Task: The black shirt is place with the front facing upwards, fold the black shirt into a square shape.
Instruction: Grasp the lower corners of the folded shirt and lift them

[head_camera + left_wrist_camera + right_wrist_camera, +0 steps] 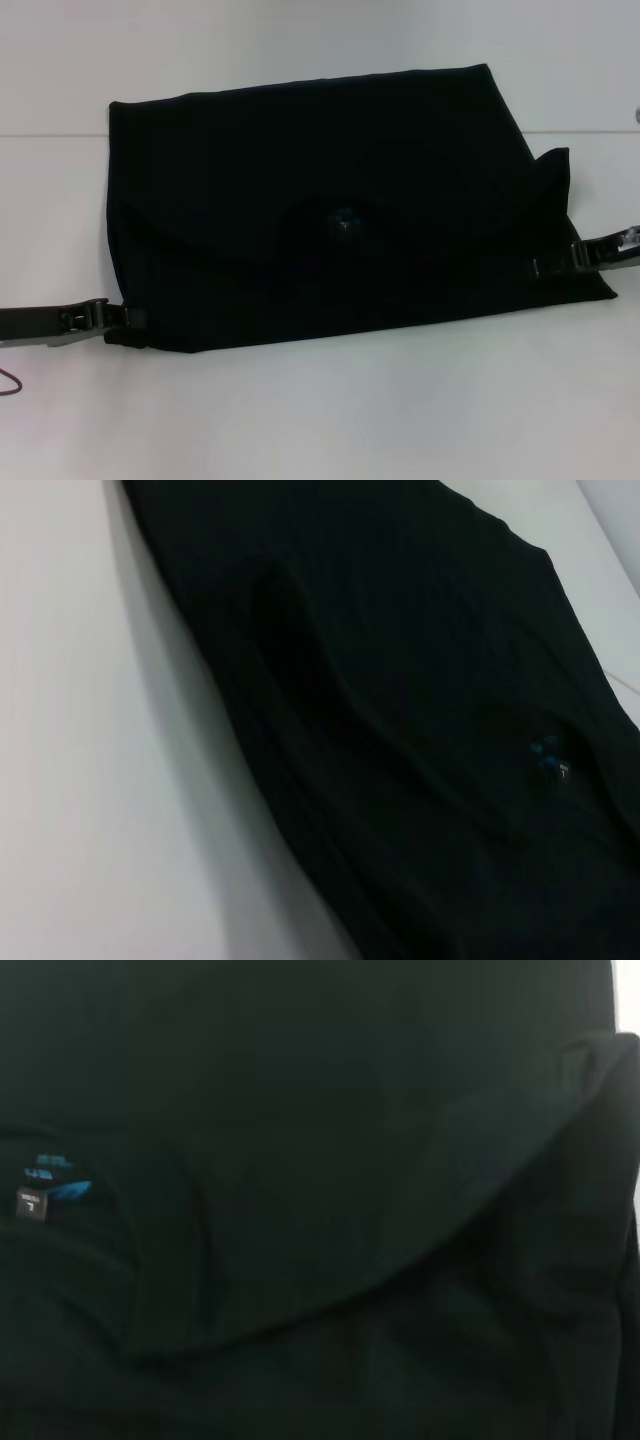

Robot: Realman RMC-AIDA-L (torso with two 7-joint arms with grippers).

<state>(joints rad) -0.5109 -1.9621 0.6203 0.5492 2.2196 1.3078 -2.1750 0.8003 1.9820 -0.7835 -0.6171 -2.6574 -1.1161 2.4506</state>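
The black shirt [330,200] lies on the white table [320,410], folded into a wide band. Its small blue neck label [345,218] shows near the middle. My left gripper [125,320] comes in low from the left and is shut on the shirt's near left corner. My right gripper [548,265] reaches in from the right and is shut on the shirt's right edge, where a flap of cloth sticks up. The left wrist view shows the shirt [400,710] and the label [548,755]. The right wrist view is filled with the shirt's cloth [350,1160] and shows the label [50,1185].
Bare white table surrounds the shirt in front [330,420] and behind [250,50]. A thin dark cable loop [10,385] lies at the near left edge.
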